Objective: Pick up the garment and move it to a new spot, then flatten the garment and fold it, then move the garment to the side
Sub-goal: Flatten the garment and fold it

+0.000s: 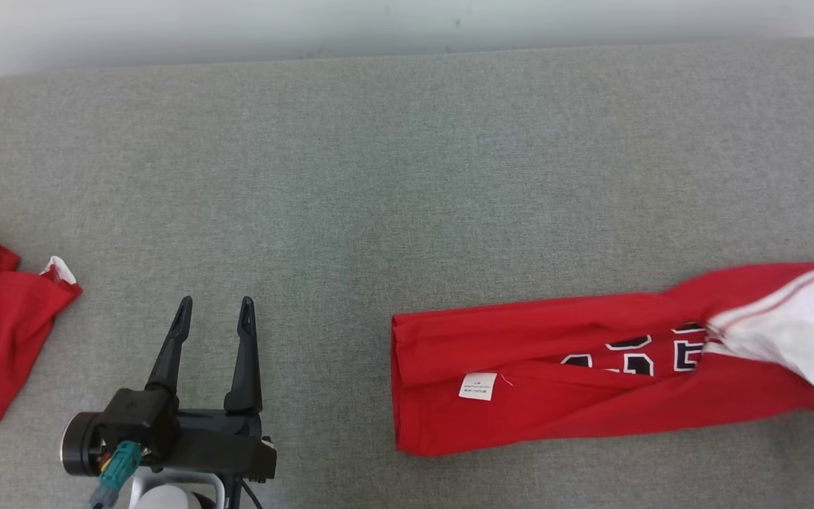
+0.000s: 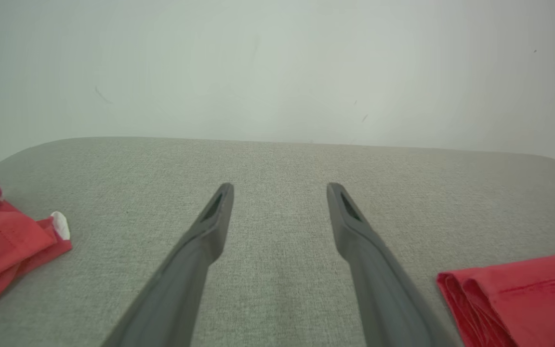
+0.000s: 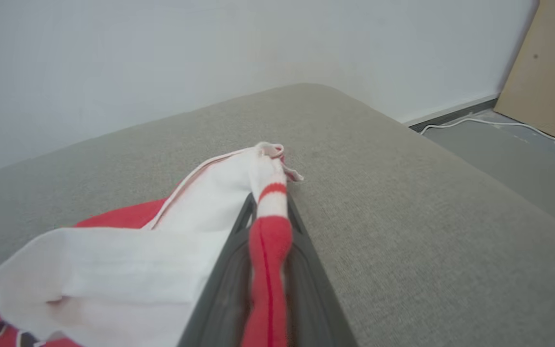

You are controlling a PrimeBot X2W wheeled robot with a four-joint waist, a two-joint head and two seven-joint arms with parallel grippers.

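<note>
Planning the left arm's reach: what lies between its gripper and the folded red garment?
Bare grey surface only, from left gripper to garment; the head view shows it.

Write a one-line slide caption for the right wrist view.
Right gripper shut on a bunched fold of the red-and-white garment, lying on the grey fabric surface.

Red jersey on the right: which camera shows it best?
Head view: the jersey lies at almost full length, numbers and label showing. Left wrist view catches its folded end; right wrist view shows a red-and-white edge pinched in the jaws of the right gripper.
</note>
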